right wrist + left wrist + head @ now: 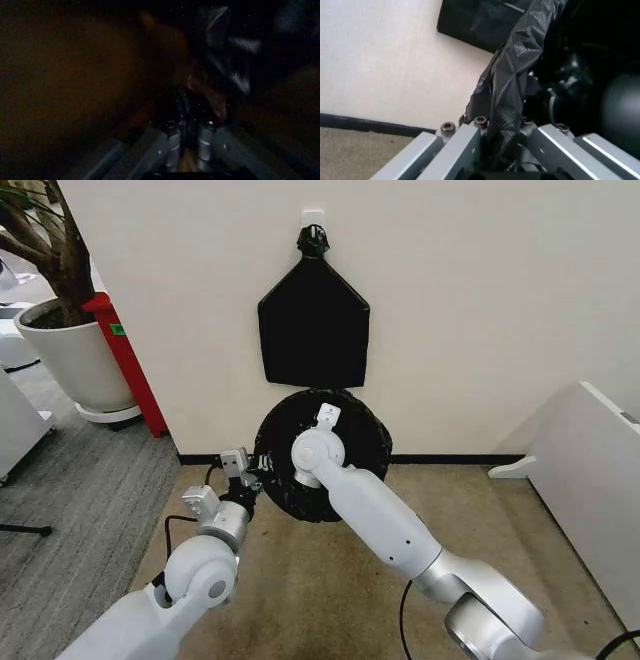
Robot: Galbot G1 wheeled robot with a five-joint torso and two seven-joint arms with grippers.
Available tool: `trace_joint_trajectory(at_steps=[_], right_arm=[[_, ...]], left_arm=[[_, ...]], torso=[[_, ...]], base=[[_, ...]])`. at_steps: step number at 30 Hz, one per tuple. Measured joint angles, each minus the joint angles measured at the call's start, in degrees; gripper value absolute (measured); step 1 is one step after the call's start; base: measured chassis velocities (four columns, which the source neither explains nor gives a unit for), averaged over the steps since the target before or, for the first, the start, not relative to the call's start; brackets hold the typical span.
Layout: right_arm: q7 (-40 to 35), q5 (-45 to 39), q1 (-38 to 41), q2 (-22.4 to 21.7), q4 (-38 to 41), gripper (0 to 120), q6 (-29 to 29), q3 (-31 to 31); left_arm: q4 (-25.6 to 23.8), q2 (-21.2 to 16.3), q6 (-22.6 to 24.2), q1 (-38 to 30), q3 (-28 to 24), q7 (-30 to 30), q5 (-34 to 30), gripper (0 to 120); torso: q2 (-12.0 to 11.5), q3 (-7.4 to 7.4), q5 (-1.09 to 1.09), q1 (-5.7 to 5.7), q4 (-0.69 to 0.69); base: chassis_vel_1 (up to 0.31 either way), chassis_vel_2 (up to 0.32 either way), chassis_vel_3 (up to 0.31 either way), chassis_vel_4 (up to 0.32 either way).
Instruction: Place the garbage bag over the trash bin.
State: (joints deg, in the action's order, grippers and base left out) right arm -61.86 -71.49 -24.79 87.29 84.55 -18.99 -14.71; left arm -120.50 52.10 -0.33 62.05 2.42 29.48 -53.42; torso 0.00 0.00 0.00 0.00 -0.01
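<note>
The garbage bag (292,496) shows as a round black crinkly mass low against the wall, its mouth facing up. The trash bin is hidden under the plastic. My left gripper (262,466) sits at the bag's left rim. In the left wrist view my left gripper (502,150) is shut on a fold of the bag's film (515,75). My right arm (360,500) reaches down into the bag's mouth. In the right wrist view it is dark in there: the right gripper (190,139) has its fingers pressed together on a thin dark strip, with glossy crinkles (235,75) beyond.
A flat black pentagon bundle (313,325) hangs on the wall just above the bag. A large white plant pot (75,360) and a red container (125,355) stand at the left. A white cabinet (590,480) is at the right, with tan carpet (300,590) in front.
</note>
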Motion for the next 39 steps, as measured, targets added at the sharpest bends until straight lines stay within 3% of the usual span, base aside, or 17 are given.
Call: trace_joint_trajectory(at_steps=[4,10,16,25,39], right_arm=[[0.16,-1.4,-0.3,0.87,0.52,0,0.19,-0.53],[4.94,1.9,-0.12,4.43,-6.44,0,1.0,2.57],[5.47,3.37,-0.27,4.79,-8.31,0,1.02,3.03],[-1.16,-2.74,-1.65,0.78,1.73,0,1.16,-1.54],[-0.83,0.76,-4.4,-1.18,-0.67,0,0.05,-0.31]], left_arm=[[0.07,0.1,0.0,-0.01,-0.06,0.03,0.0,0],[-1.15,-0.55,0.02,0.39,-0.19,-0.02,0.02,1],[-1.8,-0.71,0.01,1.72,0.03,-0.11,0.3,0],[0.01,0.09,0.0,0.05,0.36,0.37,0.1,0],[-0.59,-0.05,-0.01,-0.26,0.69,0.44,-0.49,0]], torso=[[0.0,0.0,0.0,0.0,0.0],[0.0,0.0,0.0,0.0,0.01],[0.0,0.0,0.0,0.0,0.01],[0.0,0.0,0.0,0.0,0.0],[0.0,0.0,0.01,0.0,0.01]], base=[[0.0,0.0,0.0,0.0],[0.0,0.0,0.0,0.0],[0.0,0.0,0.0,0.0],[0.0,0.0,0.0,0.0],[0.0,0.0,0.0,0.0]])
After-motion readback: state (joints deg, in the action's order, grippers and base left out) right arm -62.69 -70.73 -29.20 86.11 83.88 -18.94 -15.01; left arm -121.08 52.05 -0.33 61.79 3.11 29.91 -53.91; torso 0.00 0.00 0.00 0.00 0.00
